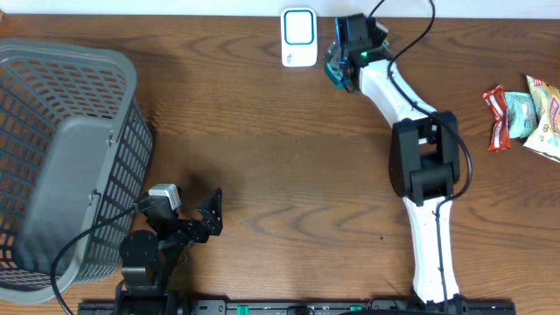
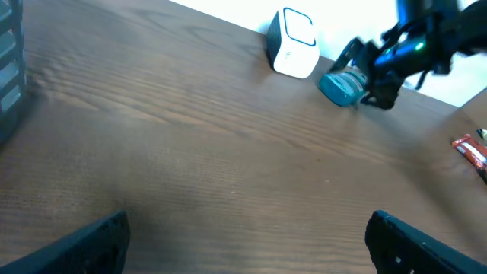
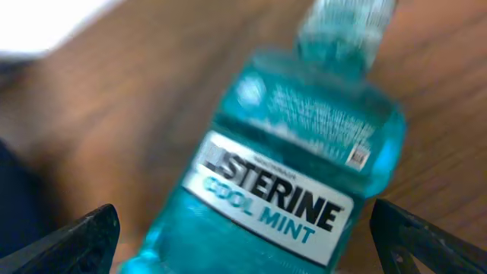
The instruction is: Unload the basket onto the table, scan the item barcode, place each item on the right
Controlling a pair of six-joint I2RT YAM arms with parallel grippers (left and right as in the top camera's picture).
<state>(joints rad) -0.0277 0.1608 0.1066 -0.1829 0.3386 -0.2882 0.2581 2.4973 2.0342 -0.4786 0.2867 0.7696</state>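
A teal Listerine Cool Mint mouthwash bottle [image 3: 281,175] lies on its side on the wooden table, just right of the white barcode scanner [image 1: 299,37]. My right gripper [image 3: 243,240] is open around the bottle's lower body, and a gap shows between each dark fingertip [image 3: 84,240] and the bottle. From above, the right gripper [image 1: 346,61] hovers over the bottle [image 1: 335,72] at the table's far edge. The left wrist view shows the bottle [image 2: 342,85] beside the scanner [image 2: 294,43]. My left gripper [image 2: 247,243] is open and empty near the front edge, also visible from overhead [image 1: 213,213].
A grey mesh basket [image 1: 52,157] stands at the left side of the table. Several snack packets [image 1: 516,114] lie at the far right edge. A red packet [image 2: 470,150] shows at the right of the left wrist view.
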